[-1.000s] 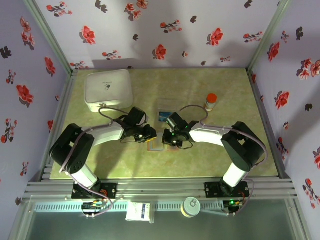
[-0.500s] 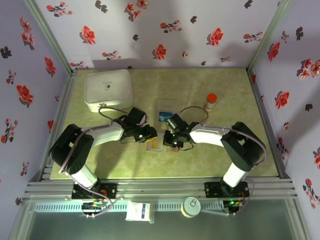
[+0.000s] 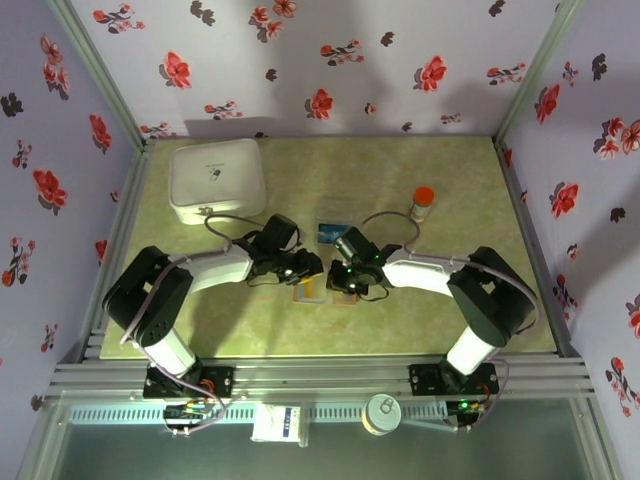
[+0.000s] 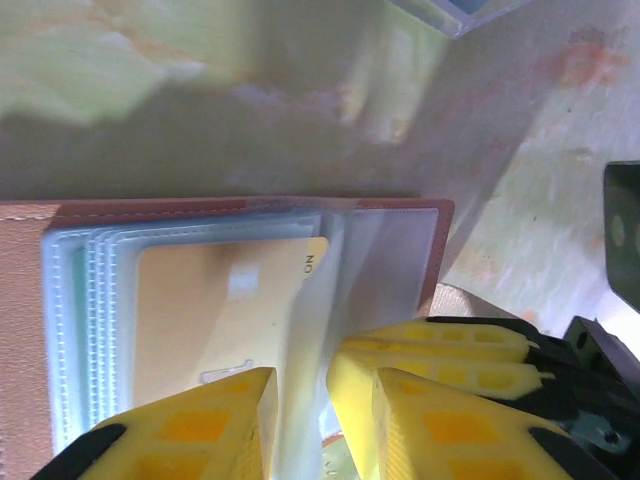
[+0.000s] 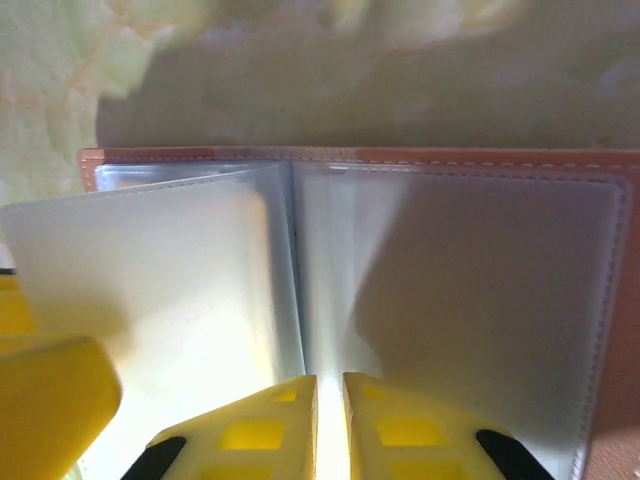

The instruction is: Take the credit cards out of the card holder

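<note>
Card holder [image 3: 316, 292], open flat at frame centre, yellow card [image 4: 220, 310] sleeved inside; left gripper [image 4: 301, 420] narrowly apart astride a clear sleeve [image 4: 312, 300]; right gripper [image 5: 330, 425] nearly together, grip indeterminable.

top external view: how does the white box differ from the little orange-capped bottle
The white box is broad, square and lies flat, while the orange-capped bottle is slim and stands upright. The white box sits towards the far left corner, and the orange-capped bottle is right of centre. The white box is plain white all over apart from a small mark, and the orange-capped bottle has a pale body under its bright cap. Both rest on the far half of the green table.
</note>
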You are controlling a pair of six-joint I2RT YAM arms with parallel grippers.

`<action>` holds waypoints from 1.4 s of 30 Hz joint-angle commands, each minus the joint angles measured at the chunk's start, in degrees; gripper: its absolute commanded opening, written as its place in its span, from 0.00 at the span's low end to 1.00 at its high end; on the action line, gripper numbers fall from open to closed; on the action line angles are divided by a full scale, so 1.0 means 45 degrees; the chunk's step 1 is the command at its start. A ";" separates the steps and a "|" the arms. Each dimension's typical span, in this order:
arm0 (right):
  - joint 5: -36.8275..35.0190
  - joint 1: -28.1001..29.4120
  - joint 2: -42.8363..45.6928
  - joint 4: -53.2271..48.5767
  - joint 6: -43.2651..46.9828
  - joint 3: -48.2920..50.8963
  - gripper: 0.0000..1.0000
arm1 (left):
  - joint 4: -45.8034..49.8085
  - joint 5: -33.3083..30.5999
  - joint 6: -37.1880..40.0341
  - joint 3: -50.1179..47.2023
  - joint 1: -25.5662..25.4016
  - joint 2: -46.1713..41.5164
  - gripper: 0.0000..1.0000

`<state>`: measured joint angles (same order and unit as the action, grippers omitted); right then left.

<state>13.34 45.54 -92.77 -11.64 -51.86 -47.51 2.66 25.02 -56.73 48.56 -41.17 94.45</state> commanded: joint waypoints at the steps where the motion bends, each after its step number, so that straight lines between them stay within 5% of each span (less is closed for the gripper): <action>1: -0.0776 -0.0022 0.0948 -0.0912 0.0320 0.0117 0.19 | -0.0183 0.0186 -0.0223 0.0473 -0.0140 0.0076 0.31; 22: -0.1801 -0.1873 0.6089 -0.3042 0.0949 0.2062 0.28 | 0.0531 0.0005 -0.0431 0.3088 -0.1486 0.2467 0.46; 42: -0.0641 -0.1214 0.4709 -0.1947 0.0302 0.0856 0.28 | 0.1437 -0.0745 0.0296 0.1547 -0.0256 0.0071 0.47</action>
<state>9.52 38.79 -69.73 -22.37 -49.74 -40.62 6.85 23.07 -57.65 57.58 -43.79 97.73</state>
